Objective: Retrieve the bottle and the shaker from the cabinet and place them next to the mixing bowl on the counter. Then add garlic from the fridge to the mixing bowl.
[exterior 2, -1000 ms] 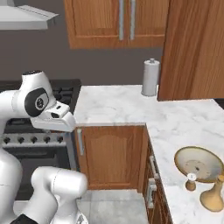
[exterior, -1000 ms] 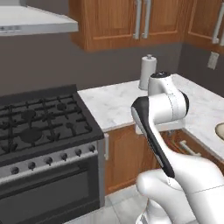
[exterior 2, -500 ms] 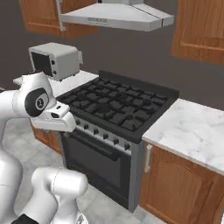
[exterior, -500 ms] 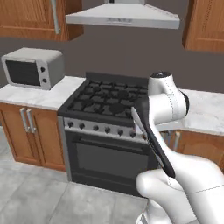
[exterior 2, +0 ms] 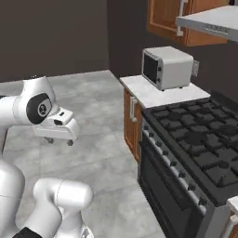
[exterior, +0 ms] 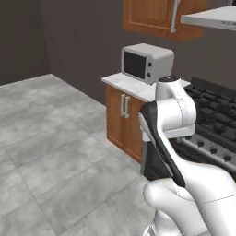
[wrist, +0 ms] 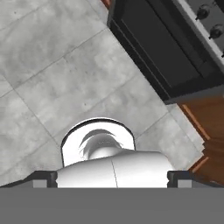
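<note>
My fingers are spread wide with nothing between them, hanging under my hand and pointing down at the bare grey floor. Beside me stands the black stove; past it, a short counter carries a microwave, with a wooden wall cabinet and a range hood above. The bottle, shaker, mixing bowl and garlic are nowhere that I can see from here, so I judge I am in transit, with the bottle and shaker already fetched. To do this well I should keep the arm tucked clear of the stove front and stop square to the fridge. No writing or brand is legible anywhere.
</note>
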Available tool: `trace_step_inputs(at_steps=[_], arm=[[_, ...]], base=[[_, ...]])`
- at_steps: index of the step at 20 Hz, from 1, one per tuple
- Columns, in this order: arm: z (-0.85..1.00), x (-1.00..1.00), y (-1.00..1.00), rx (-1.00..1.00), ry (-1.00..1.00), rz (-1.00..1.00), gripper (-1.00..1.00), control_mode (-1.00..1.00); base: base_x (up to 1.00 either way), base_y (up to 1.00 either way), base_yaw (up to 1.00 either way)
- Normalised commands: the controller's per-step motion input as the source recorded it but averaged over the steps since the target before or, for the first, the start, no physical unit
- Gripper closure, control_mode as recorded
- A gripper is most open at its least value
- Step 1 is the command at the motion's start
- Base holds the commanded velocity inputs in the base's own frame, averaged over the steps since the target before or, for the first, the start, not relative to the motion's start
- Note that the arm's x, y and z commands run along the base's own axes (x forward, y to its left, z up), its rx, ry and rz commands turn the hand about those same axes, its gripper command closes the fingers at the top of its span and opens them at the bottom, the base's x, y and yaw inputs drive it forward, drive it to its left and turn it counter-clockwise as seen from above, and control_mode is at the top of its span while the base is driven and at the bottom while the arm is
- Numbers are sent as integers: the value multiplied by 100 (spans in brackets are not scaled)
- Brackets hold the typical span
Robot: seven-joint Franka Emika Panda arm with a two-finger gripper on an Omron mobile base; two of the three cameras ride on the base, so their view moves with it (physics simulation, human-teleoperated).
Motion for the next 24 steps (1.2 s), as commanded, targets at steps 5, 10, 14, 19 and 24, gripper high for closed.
trace_step_inputs(at_steps=[5,10,14,19,24], arm=[[0,0,0,0,0,0,-100,100],[0,0,0,0,0,0,-100,100],[0,0,0,0,0,0,-100,100],[0,0,0,0,0,0,-100,100],[0,0,0,0,0,0,-100,100]], base=[[6,21,91],[16,35,87],[57,66,53],[82,45,44],[81,47,45]])
